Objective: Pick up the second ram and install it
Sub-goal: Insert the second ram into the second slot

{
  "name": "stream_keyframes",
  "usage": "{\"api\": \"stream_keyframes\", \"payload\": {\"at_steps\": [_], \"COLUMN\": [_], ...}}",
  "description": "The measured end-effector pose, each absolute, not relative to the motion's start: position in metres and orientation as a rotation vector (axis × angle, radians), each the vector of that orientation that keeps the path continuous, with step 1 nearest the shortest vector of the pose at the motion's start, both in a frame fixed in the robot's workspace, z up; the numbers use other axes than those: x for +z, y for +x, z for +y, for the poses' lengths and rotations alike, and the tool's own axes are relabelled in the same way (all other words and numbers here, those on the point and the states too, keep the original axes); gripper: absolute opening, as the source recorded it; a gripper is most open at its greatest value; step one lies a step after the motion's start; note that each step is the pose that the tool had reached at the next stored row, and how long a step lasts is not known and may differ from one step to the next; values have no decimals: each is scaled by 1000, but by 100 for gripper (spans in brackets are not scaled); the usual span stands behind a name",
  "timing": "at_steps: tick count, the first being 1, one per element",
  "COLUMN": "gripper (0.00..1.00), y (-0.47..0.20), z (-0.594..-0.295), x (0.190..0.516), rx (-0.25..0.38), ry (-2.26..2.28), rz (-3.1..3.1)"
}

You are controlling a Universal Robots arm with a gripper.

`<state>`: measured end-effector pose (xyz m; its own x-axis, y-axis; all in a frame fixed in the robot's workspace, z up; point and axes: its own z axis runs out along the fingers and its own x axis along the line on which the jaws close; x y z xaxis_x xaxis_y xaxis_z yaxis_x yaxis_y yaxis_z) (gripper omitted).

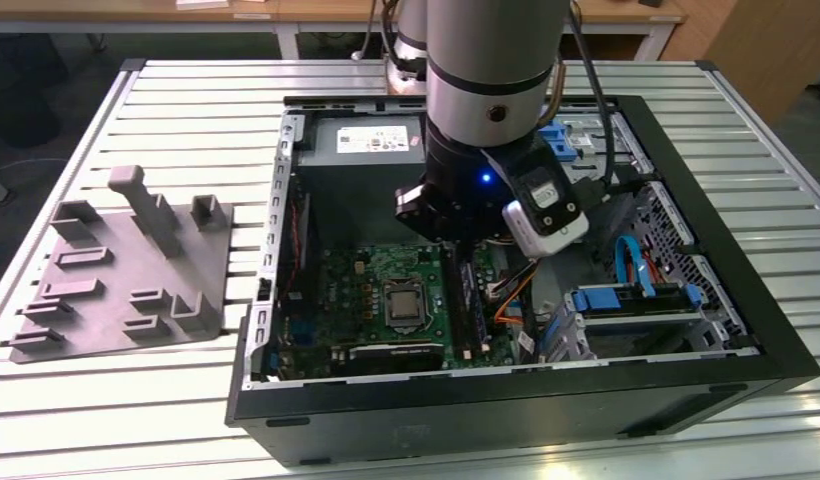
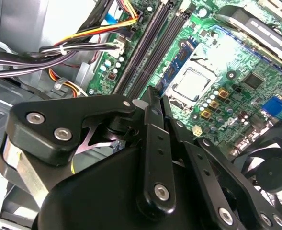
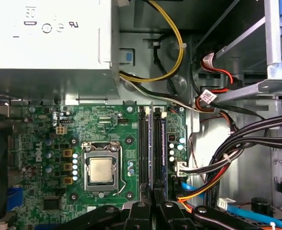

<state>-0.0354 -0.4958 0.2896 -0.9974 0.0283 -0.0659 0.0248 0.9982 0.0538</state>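
1 arm reaches into the open PC case (image 1: 517,405) on the slatted table (image 1: 183,100). The gripper (image 1: 453,242) hangs low over the motherboard (image 1: 343,285), just to the exterior view's right of the CPU socket (image 1: 405,303).

Gripper state: fingers (image 2: 152,129) are drawn together to a thin slit and clamped on the middle of the second ram (image 1: 473,300). In the first wrist view the second ram (image 3: 156,148) shows edge-on and runs straight into the slit of the gripper (image 3: 155,205). In the second wrist view the stick meets the gripper (image 2: 155,96) at its tips.

Ram position:
- It is held on edge above the slots, its length running near to far.
- It is parallel to the empty black slots (image 3: 143,143).
- Its side carries a blue label in the second wrist view (image 2: 181,60).
- It is not yet seated.

Surroundings:
- The power supply (image 1: 363,140) is at the far end of the case.
- A cable bundle (image 3: 236,148) is just beside the ram, on the side away from the socket.
- A blue drive cage (image 1: 630,300) sits at the exterior view's right, inside the case.
- A fan (image 2: 270,175) is at the board's edge.
- The grey tray (image 1: 117,270) lies on the table at the exterior view's left, well apart from the case.
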Motion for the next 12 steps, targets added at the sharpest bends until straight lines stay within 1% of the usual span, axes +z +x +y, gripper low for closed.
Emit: {"api": "stream_keyframes", "payload": {"at_steps": [12], "gripper": [14], "y": [-32], "z": [-496], "x": [277], "rx": [81], "ry": [41], "rz": [3074]}}
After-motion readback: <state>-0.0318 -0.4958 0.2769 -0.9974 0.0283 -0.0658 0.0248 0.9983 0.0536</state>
